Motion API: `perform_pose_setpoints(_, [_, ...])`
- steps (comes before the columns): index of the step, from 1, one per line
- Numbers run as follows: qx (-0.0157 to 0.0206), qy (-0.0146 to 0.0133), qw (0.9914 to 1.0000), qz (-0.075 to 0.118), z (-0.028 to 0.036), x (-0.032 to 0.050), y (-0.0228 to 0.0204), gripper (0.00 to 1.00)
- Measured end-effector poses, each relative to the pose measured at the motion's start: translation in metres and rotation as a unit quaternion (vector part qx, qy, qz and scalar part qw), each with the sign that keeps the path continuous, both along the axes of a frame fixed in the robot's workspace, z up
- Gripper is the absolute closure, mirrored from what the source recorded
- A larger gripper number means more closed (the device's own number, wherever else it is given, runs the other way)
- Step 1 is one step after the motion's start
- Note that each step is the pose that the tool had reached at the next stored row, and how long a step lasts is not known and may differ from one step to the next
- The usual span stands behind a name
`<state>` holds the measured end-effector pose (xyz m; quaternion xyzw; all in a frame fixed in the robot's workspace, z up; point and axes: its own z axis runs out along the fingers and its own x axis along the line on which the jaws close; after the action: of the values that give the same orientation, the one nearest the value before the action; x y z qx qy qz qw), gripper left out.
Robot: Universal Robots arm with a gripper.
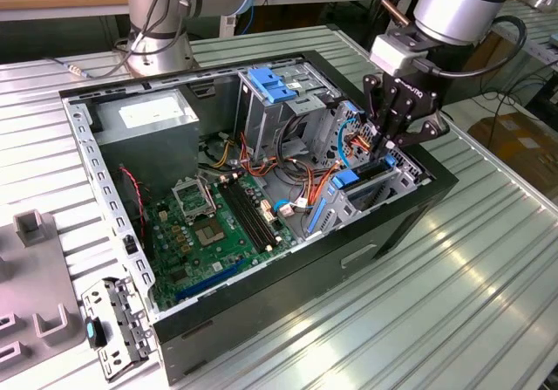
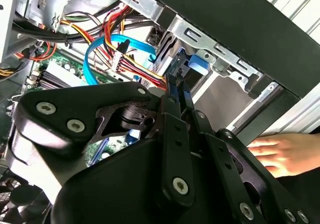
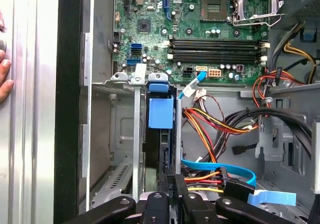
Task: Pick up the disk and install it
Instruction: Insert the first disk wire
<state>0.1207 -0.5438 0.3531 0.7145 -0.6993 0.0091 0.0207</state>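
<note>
computer case [image 1: 410, 207]: open on the desk [image 1: 488, 303], motherboard [image 1: 218, 233] and cables inside.
drive cage [image 1: 384, 181]: the disk [image 3: 161, 113] stands on edge in its slot, blue rail up.
gripper [image 1: 386, 146]: fingers narrow, pinching the disk's end.
hand [image 2: 280, 154]: resting outside the case.

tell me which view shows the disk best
The first wrist view: the disk stands edge-on in the drive cage slot, its blue carrier end facing the camera, above the hand. The exterior view shows it as a blue piece below the hand. In the second wrist view its blue end peeks past the linkage.
</note>
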Motion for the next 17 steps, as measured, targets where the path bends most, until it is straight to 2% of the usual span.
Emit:
perform_pose_setpoints(7, [-0.0001,-0.0002,1.00000,-0.001,-0.0028,-0.0008,-0.0008,0.83])
perform_pose_setpoints(11, [-0.0003,-0.0002,0.99994,-0.011,-0.0040,-0.0008,-0.0014,0.83])
perform_pose_setpoints(17, [-0.0004,-0.0002,0.99993,-0.012,-0.0065,-0.0006,-0.0020,0.83])
